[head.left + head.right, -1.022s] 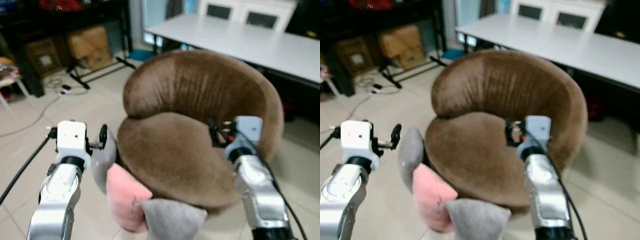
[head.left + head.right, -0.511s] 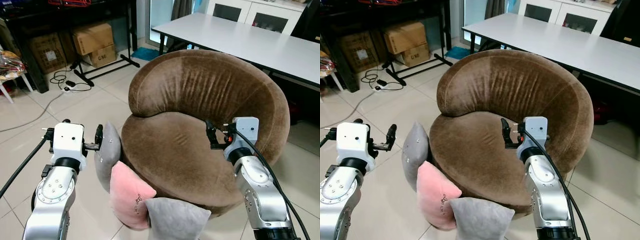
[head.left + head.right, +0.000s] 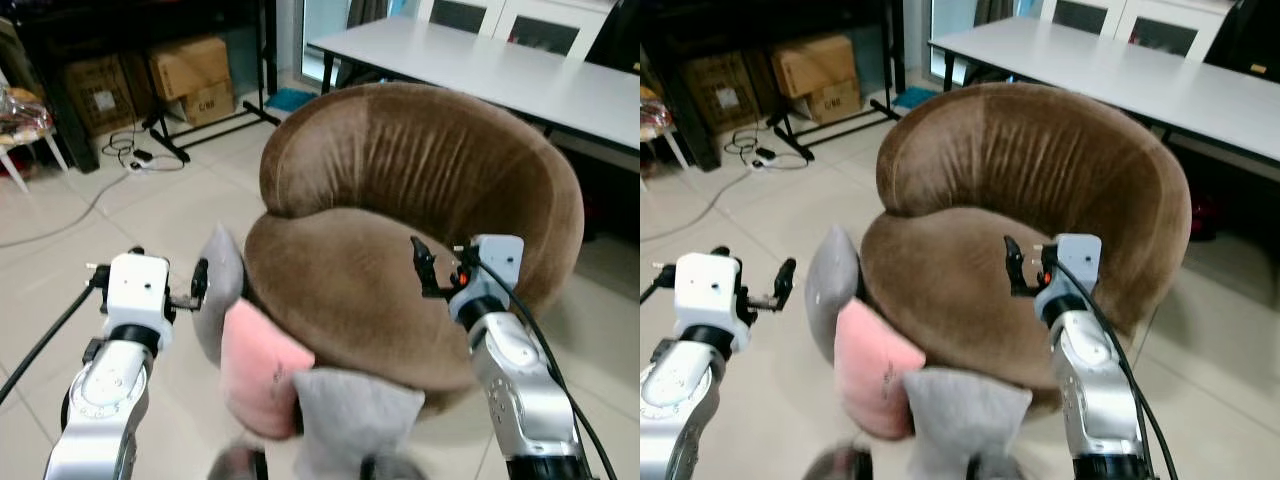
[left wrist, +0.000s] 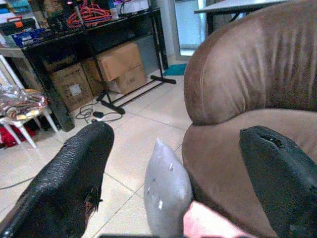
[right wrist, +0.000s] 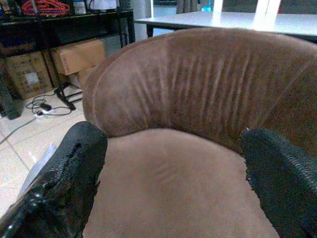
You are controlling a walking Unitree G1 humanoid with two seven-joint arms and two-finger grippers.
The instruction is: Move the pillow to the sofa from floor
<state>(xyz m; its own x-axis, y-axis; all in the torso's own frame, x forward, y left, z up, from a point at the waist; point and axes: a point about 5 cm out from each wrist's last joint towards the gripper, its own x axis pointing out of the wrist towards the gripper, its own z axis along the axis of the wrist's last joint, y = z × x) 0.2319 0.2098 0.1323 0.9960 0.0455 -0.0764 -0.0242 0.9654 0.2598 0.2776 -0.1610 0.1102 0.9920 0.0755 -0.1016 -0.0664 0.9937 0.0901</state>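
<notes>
Three pillows lean against the front left of the round brown sofa [image 3: 400, 170] on the tiled floor: a grey pillow [image 3: 222, 300], a pink pillow [image 3: 258, 365] and another grey pillow [image 3: 350, 420] nearest me. My left gripper [image 3: 200, 285] is open, level with the first grey pillow's upper edge and just to its left. The left wrist view looks between the wide-apart fingers [image 4: 69, 178] at that grey pillow [image 4: 166, 191] and a corner of the pink pillow [image 4: 218, 225]. My right gripper [image 3: 420, 265] hangs open over the sofa seat [image 5: 168, 183], holding nothing.
A long white table [image 3: 500, 70] stands behind the sofa. At the back left are a black rack with cardboard boxes [image 3: 190, 75], cables on the floor [image 3: 130, 160] and a white stool [image 3: 25, 120]. Bare tiles lie to my left.
The whole view has shifted and tilted down a little, so the camera has moved. Both arms have moved a little lower with open grippers. The pillows lie as before.
</notes>
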